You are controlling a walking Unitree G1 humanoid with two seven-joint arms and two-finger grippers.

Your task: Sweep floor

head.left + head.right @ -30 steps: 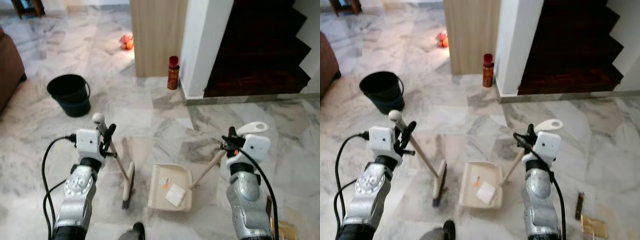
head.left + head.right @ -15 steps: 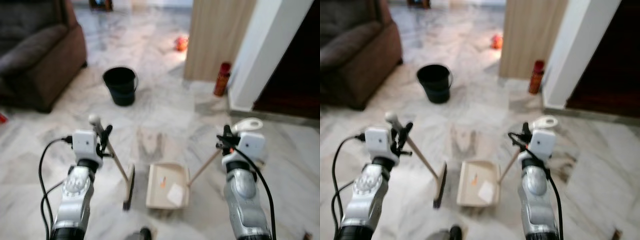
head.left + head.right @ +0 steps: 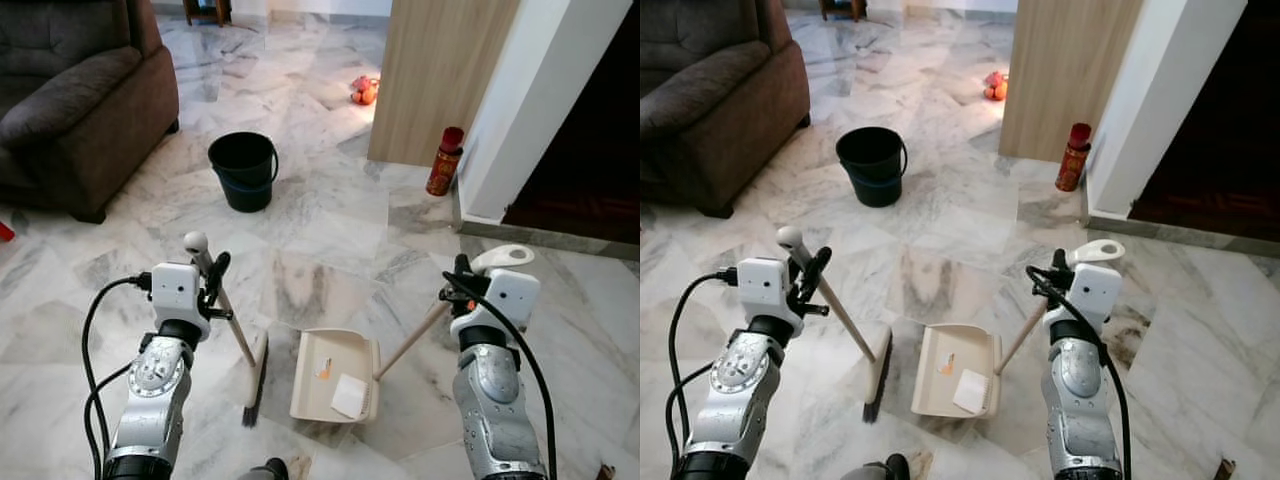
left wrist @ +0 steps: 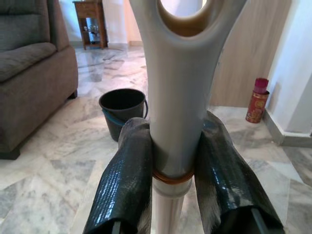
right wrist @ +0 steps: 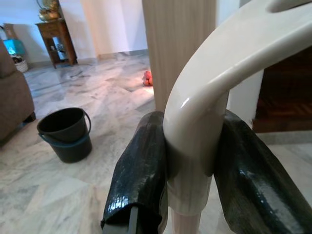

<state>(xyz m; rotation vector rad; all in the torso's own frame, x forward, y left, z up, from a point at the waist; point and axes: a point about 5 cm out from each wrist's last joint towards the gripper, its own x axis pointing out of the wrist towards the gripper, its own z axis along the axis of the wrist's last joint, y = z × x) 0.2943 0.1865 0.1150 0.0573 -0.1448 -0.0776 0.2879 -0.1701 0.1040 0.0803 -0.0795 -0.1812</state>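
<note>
L gripper (image 4: 173, 190) was clamped on the broom (image 3: 240, 345) handle near its top, brush head resting on the marble floor (image 3: 330, 230) just beside the dustpan (image 3: 335, 375). R gripper (image 5: 190, 195) was closed round the dustpan's white handle end, pan flat on floor w/ white paper scrap (image 3: 348, 395) + small orange bit inside. Black bucket (image 3: 243, 170) stood well ahead, near brown sofa (image 3: 70, 100); red can (image 3: 444, 160) by the white wall corner.

Colours on the veined marble floor (image 3: 330, 230)

Cream dustpan (image 3: 335, 375) with white paper (image 3: 349, 395), black bucket (image 3: 243, 170), brown sofa (image 3: 80, 95), red can (image 3: 444, 161), black fingers (image 4: 124, 180).
</note>
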